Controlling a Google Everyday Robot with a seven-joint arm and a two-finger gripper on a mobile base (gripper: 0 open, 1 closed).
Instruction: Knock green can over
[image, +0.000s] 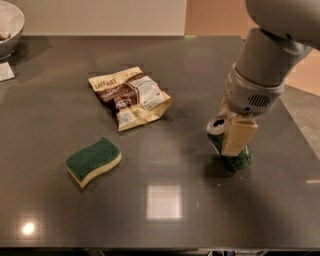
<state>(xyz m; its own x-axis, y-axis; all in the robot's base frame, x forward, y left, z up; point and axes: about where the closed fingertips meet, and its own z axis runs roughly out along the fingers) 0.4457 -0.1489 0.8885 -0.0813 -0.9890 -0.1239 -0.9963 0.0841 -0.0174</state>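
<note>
Looks like a kitchen or break area: dark glossy desk (200, 70) carrying a snack bag (131, 97), green-and-yellow sponge (93, 160), green can (241, 159), white bowl (12, 25) at far-left corner. Pale wall (100, 15) behind. Gripper (232, 137) sits at the can, desk's right side.
</note>
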